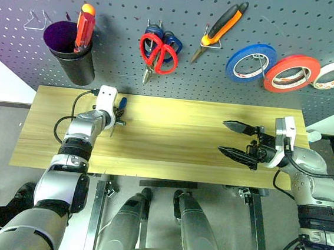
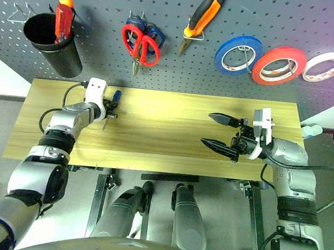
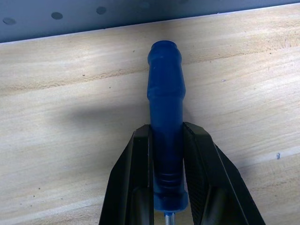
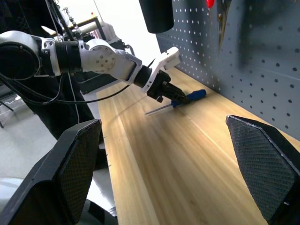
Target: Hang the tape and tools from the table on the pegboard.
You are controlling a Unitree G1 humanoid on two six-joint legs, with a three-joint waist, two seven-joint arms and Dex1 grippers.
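The left gripper (image 3: 167,154) pinches the blue-handled screwdriver (image 3: 166,140) low over the table (image 1: 171,143); the right gripper (image 1: 232,138) gapes empty. Next, I reckon: lift it toward the pegboard (image 1: 177,79) ahead.

Silver arms; black-fingered left tool (image 1: 115,119)
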